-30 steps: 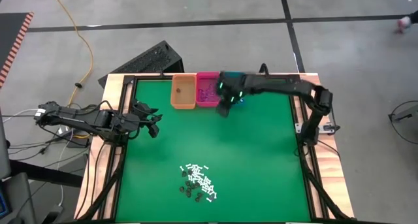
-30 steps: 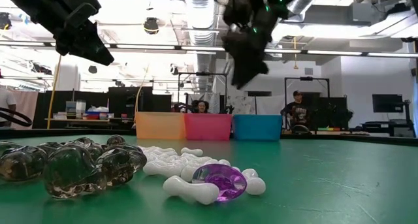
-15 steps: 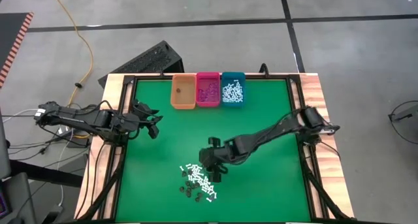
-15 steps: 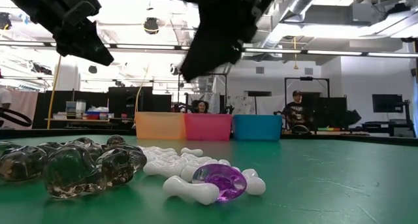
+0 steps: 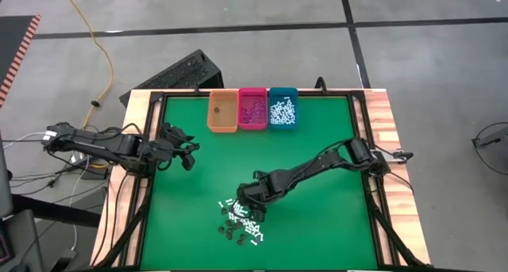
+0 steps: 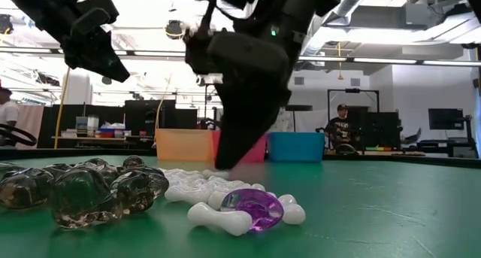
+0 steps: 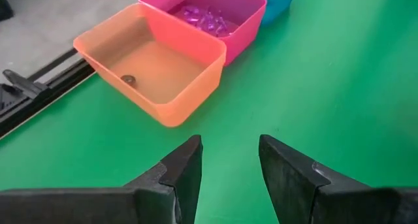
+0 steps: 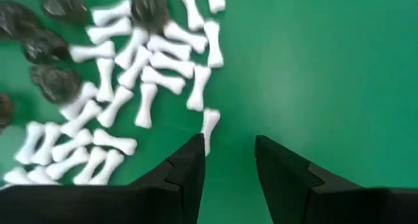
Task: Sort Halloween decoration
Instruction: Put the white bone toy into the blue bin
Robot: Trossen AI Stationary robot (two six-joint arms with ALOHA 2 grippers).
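I have the right gripper (image 5: 248, 197) stretched out across the green table (image 5: 317, 224), low over the upper edge of the pile of Halloween decoration pieces (image 5: 240, 220) near the front of the mat. In the right wrist view its fingers (image 8: 185, 175) stand apart with bare green between them and nothing pinched. One white bone (image 8: 209, 126) lies just ahead of the gap, close to the tip of one finger. Beyond it the white bones (image 8: 130, 74) are scattered thickly, with several dark brown-black pieces (image 8: 55, 83) along the pile's far side.

From the table-level camera the right gripper (image 6: 240, 100) hangs in front of the bins, its tip down near the mat just behind the pile. In the foreground I see a purple piece (image 6: 253, 208) resting among white bones (image 6: 218, 217), and dark translucent pieces (image 6: 83, 194) clustered beside them.

The left gripper (image 5: 186, 149) waits near the table's left edge, well apart from the pile, raised above the mat. Its fingers (image 7: 183, 172) are spread and empty.

Along the far edge sit three bins side by side. The orange bin (image 5: 223, 112) holds one small dark bit (image 7: 128, 79), I think, though it is tiny. The pink bin (image 5: 253, 109) holds purple pieces (image 7: 206, 16), and the teal bin (image 5: 282, 109) holds white bones.
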